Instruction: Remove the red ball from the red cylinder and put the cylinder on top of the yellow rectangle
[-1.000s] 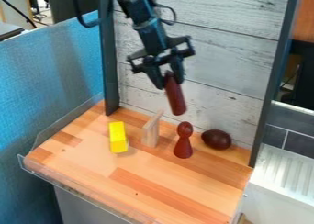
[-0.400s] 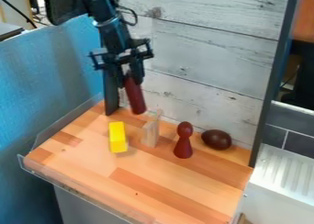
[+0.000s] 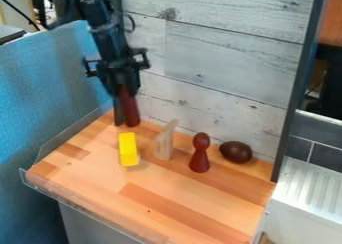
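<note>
the red cylinder (image 3: pixel 129 108) is a smooth, dark red rod with a rounded lower end, hanging nearly upright with a slight tilt, its lower end toward the right. it is at the far left, beyond the yellow rectangle (image 3: pixel 128 149), a bright yellow block lying on the board with its long side running near to far. the red ball (image 3: pixel 236 152) is a deep maroon, somewhat egg-shaped thing at the far right of the board, apart from the cylinder. the black gripper (image 3: pixel 127 90) has its fingers around the cylinder's upper part, parted only by its thickness. the arm's upper end is cut off by the top edge, and the cylinder's top is hidden among the fingers; its gap above the board is hard to judge. around them are the whitewashed plank wall (image 3: pixel 227 53) at the far side, the striped wooden board (image 3: pixel 180 203) under the things, a dark red pawn-shaped piece (image 3: pixel 200 160) upright just left of the ball, and a thin pale wooden piece (image 3: pixel 164 142) on edge between pawn and block, close to the block's right side.
</note>
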Available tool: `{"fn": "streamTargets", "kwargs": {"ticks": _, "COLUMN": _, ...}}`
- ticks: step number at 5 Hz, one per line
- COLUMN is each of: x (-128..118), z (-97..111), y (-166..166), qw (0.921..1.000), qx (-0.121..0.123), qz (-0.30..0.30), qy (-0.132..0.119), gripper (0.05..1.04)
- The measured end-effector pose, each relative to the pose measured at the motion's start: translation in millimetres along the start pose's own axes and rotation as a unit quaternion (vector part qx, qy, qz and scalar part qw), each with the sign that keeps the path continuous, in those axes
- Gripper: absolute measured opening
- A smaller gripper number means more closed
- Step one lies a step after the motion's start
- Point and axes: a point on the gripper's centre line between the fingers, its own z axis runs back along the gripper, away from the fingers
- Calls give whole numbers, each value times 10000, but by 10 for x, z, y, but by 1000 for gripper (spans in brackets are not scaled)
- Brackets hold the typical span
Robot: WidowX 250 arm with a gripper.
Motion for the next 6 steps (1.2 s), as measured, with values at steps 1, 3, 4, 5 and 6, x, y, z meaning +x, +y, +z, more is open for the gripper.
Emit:
{"fn": "streamTargets", "kwargs": {"ticks": 1, "x": 71, "z": -117, "y": 103, "qw": 9994, "qx": 35, "qz": -347, "qy": 50, "gripper": 469}}
{"fn": "streamTargets", "kwargs": {"ticks": 3, "x": 135, "z": -241, "y": 154, "qw": 9973, "qx": 111, "qz": -717, "qy": 115, "gripper": 469}}
{"fn": "streamTargets", "kwargs": {"ticks": 4, "x": 129, "z": -289, "y": 155, "qw": 9960, "qx": 164, "qz": -859, "qy": 176, "gripper": 469}}
{"fn": "streamTargets", "kwargs": {"ticks": 5, "x": 137, "z": -322, "y": 155, "qw": 9949, "qx": 272, "qz": -950, "qy": 193, "gripper": 469}}
{"fn": "streamTargets", "kwargs": {"ticks": 6, "x": 167, "z": -339, "y": 102, "qw": 9937, "qx": 350, "qz": -1052, "qy": 143, "gripper": 469}}
